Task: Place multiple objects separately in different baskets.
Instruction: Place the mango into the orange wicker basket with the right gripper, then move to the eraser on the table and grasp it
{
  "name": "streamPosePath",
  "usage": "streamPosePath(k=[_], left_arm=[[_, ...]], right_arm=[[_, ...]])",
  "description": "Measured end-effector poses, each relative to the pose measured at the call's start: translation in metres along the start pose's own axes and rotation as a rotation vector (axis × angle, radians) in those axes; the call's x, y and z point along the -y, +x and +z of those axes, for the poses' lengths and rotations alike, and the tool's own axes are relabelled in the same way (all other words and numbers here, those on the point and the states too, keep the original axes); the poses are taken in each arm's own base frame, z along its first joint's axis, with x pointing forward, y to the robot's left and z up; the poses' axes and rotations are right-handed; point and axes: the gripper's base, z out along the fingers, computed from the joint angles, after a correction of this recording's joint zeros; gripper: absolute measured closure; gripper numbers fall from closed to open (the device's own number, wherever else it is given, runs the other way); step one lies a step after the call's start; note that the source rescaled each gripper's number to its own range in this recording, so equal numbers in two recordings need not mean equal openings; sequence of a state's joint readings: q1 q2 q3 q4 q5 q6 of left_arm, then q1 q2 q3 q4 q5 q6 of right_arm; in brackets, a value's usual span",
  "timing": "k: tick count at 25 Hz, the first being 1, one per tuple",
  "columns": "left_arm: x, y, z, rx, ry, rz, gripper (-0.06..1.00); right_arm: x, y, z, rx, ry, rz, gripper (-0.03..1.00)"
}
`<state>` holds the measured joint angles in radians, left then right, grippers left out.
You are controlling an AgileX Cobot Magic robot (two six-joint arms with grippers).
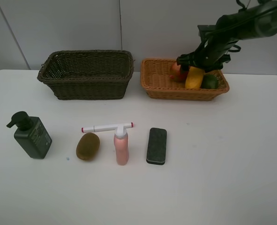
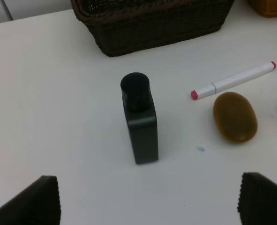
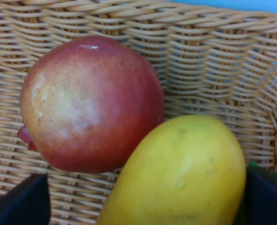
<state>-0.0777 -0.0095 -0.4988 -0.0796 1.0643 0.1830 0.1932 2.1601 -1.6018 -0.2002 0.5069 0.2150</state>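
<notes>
My right gripper [image 1: 190, 62] reaches into the orange-tan basket [image 1: 159, 84]. In the right wrist view it [image 3: 145, 206] is open, with its fingers on either side of the yellow mango [image 3: 180, 173]. The mango leans on the red pomegranate [image 3: 89, 103]. The pomegranate [image 1: 176, 71], the mango [image 1: 194, 78] and the green lime [image 1: 209, 82] lie in that basket. My left gripper [image 2: 147, 197] is open above the table, near the dark green pump bottle [image 2: 139, 122]. On the table lie the pump bottle [image 1: 31, 136], brown kiwi [image 1: 87, 146], pink bottle [image 1: 121, 147], marker [image 1: 107, 127] and black eraser [image 1: 156, 145].
The dark olive-brown basket [image 1: 86, 77] stands at the back left with nothing showing inside. The left arm is out of the exterior view. A wall runs behind both baskets. White table surface lies to the right of the eraser and along the front.
</notes>
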Motion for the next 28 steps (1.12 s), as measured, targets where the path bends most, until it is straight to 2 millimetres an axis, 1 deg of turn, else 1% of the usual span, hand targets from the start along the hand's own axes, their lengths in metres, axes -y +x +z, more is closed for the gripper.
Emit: streamPosePath(k=[4,6,10,14,17,21,24,26,28], left_arm=[[0.0,0.0,0.0,0.0,0.0,0.0,-0.06],[0.0,0.0,0.0,0.0,0.0,0.0,-0.06],[0.0,0.0,0.0,0.0,0.0,0.0,-0.06],[0.0,0.0,0.0,0.0,0.0,0.0,-0.06],[0.0,0.0,0.0,0.0,0.0,0.0,-0.06],[0.0,0.0,0.0,0.0,0.0,0.0,-0.06],[0.0,0.0,0.0,0.0,0.0,0.0,-0.06],[0.0,0.0,0.0,0.0,0.0,0.0,-0.06],[0.0,0.0,0.0,0.0,0.0,0.0,-0.06]], right_arm=[[0.0,0.0,-0.001,0.001,0.004,-0.007,-0.03],[0.001,-0.002,-0.005,0.007,0.01,-0.016,-0.03],[0.003,-0.01,-0.028,0.013,0.025,-0.021,-0.03],[-0.005,-0.014,-0.055,-0.002,0.029,-0.01,-0.03],[-0.017,-0.012,-0.072,-0.039,0.046,0.0,-0.03],[-0.043,-0.005,-0.092,-0.078,0.055,0.012,-0.03],[-0.066,0.004,-0.105,-0.085,0.036,0.029,-0.03],[-0.08,0.014,-0.11,-0.1,0.024,0.049,-0.03],[-0.091,0.026,-0.111,-0.129,0.018,0.052,-0.03]])
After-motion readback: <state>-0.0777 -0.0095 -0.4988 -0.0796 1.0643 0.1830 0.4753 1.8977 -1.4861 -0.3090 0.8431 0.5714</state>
